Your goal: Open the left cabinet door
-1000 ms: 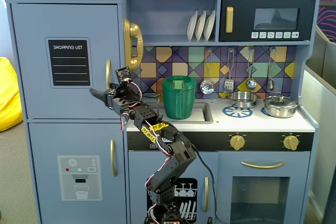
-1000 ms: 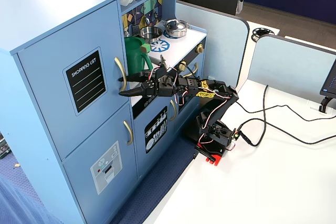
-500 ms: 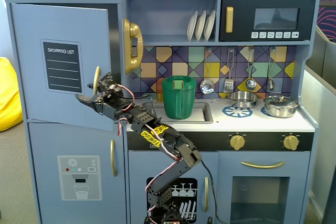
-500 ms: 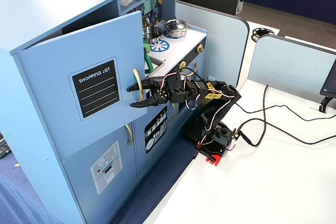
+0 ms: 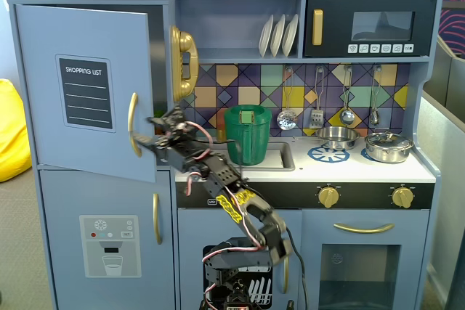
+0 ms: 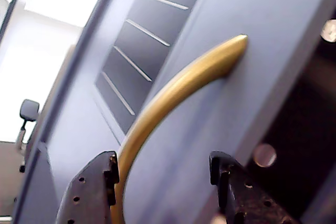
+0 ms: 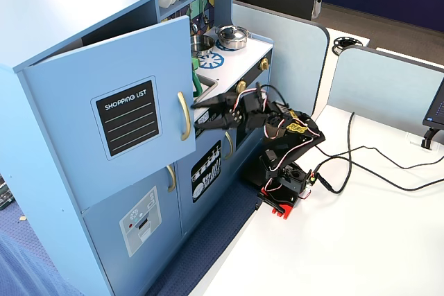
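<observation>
The left cabinet door (image 5: 43, 85) with the black "SHOPPING LIST" panel stands partly swung open, with dark cabinet space showing behind its right edge. It also shows in the other fixed view (image 7: 76, 81). Its gold bar handle (image 5: 133, 123) (image 7: 183, 116) runs down the door's right side. My gripper (image 5: 158, 127) (image 7: 202, 105) is at the handle's lower part. In the wrist view the gripper (image 6: 163, 163) is open. The handle (image 6: 178, 85) curves down between the jaws, against the inner face of the left finger (image 6: 92, 187). The right finger (image 6: 233, 187) stands clear of it.
Below is the door with the water-dispenser graphic (image 5: 109, 245). A gold toy phone (image 5: 183, 63) hangs just right of the open door. A green pitcher (image 5: 247, 134) sits in the sink behind the arm. The arm's base (image 7: 281, 192) and cables (image 7: 368, 164) are on the white table.
</observation>
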You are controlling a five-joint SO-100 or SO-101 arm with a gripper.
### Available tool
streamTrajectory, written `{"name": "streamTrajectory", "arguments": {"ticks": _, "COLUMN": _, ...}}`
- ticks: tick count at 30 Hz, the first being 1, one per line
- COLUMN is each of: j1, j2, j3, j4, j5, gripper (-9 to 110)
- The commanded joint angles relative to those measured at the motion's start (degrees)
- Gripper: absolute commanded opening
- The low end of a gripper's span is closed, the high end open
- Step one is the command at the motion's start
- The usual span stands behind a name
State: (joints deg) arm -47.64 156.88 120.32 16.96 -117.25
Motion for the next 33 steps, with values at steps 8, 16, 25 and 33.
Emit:
{"name": "streamTrajectory", "arguments": {"ticks": 8, "j1": 21.0, "j2": 1.4, "j3": 0.0, "j4": 6.9, "j5": 8.6, "gripper": 14}}
{"name": "streamTrajectory", "arguments": {"ticks": 16, "j1": 17.4, "j2": -6.2, "j3": 4.5, "j4": -4.0, "j5": 6.0, "gripper": 14}}
{"name": "streamTrajectory", "arguments": {"ticks": 25, "j1": -2.9, "j2": -8.2, "j3": 5.0, "j4": -10.5, "j5": -0.9, "gripper": 11}}
{"name": "streamTrajectory", "arguments": {"ticks": 33, "j1": -10.5, "j2": -9.1, "j3": 6.9, "j4": -16.6, "j5": -2.7, "gripper": 9}}
